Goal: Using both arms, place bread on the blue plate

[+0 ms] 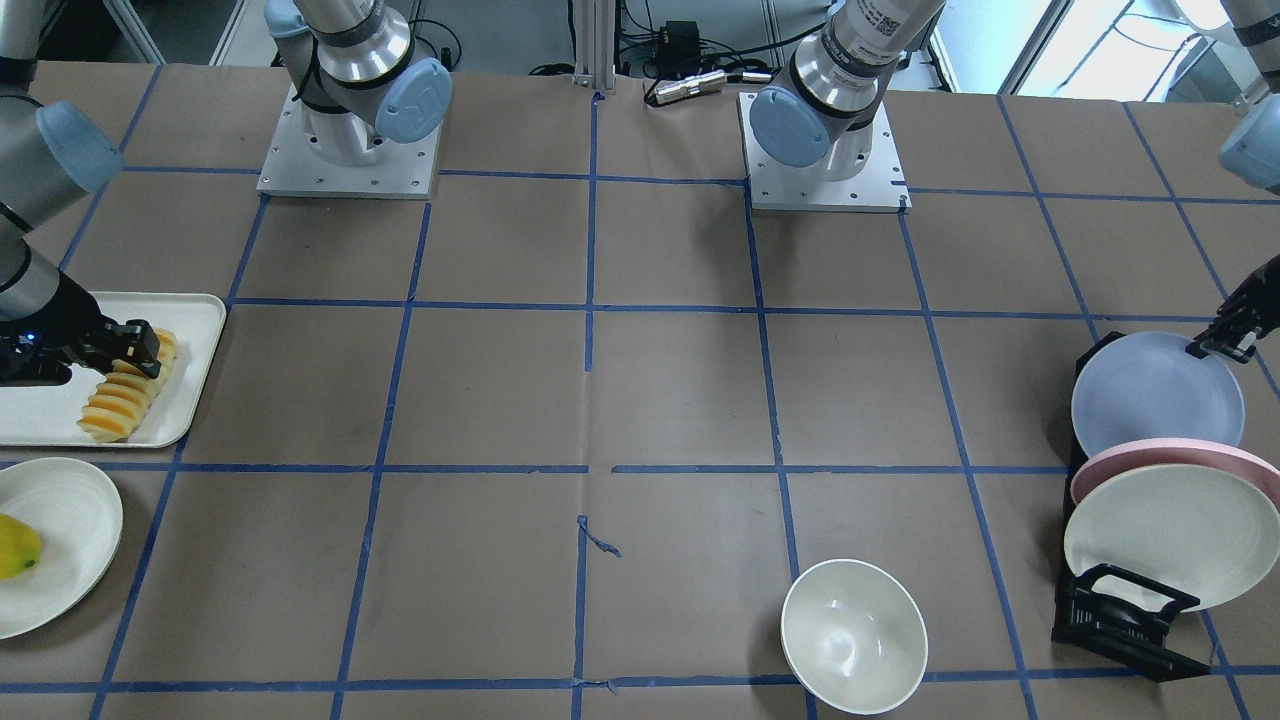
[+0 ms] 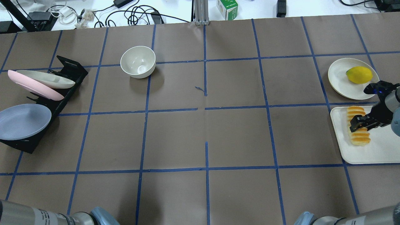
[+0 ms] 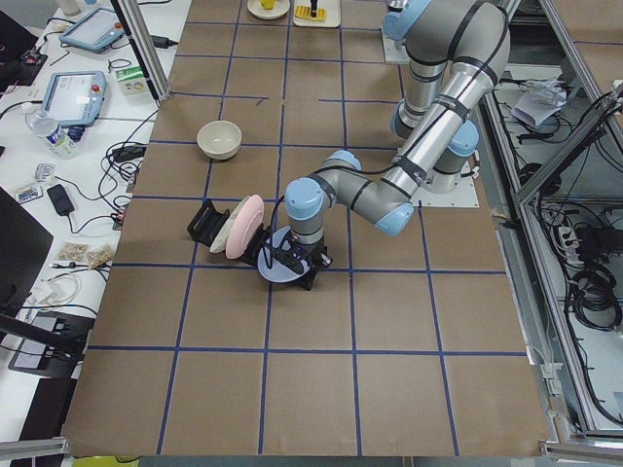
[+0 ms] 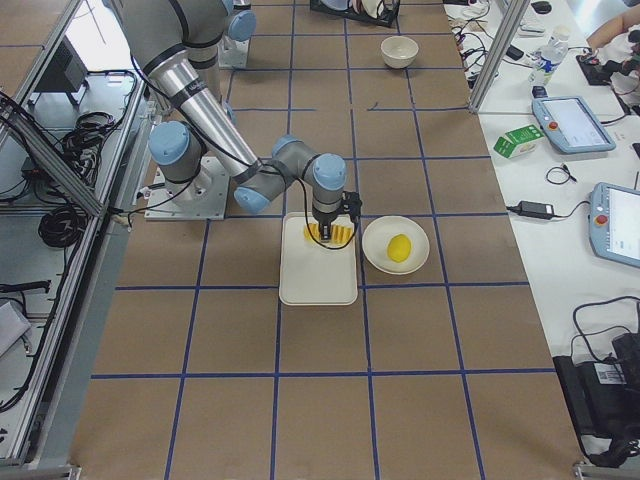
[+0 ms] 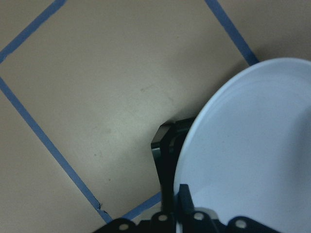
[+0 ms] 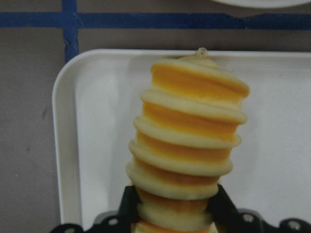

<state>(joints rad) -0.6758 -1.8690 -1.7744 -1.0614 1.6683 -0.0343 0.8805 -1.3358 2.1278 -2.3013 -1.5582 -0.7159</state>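
Brown papered desk (image 2: pixel 200 140) with blue tape grid. At its right end, white tray (image 2: pixel 375 153) with bread (image 2: pixel 359 137) lying along the tray edge nearer desk centre. At the left end, black rack (image 2: pixel 67 67) with blue plate (image 2: pixel 22 122) leaning in the slot nearest the robot, pink and cream plates in slots beyond. Right tool (image 2: pixel 356 122) clamped across bread's middle, pads touching both sides. Left tool (image 1: pixel 1220 347) pinched on blue plate's upper rim, one finger on each face.
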